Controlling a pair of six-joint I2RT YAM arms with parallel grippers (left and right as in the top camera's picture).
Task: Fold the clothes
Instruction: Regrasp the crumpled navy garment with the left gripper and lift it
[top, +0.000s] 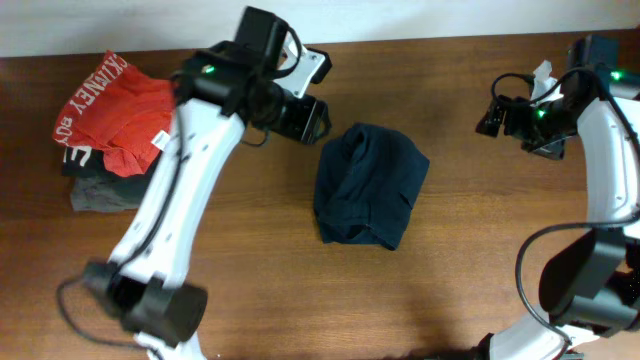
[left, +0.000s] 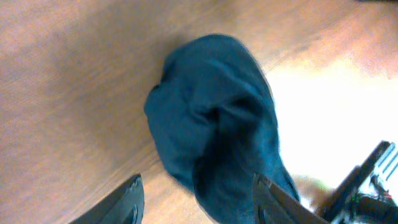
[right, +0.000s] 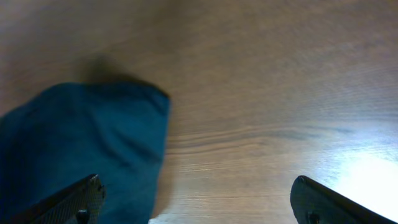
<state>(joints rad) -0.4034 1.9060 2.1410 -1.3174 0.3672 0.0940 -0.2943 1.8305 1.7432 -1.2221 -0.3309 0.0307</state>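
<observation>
Folded navy garment (top: 368, 185) on tabletop (top: 460, 280) — just ahead of left end effector (left: 198, 183), jaws spread; right end effector (right: 196, 183) spread wide — empty.

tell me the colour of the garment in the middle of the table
The garment is plain dark navy, clearest overhead.

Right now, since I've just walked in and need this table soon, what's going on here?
Two robot arms are working on folding clothes. The dark navy garment lies bundled into a compact shape in the middle of the table. The left gripper hovers at its edge, fingers apart, gripping nothing. The right gripper is wide open off to the garment's side, also holding nothing. A red garment sits on a grey folded garment at the left end.
</observation>
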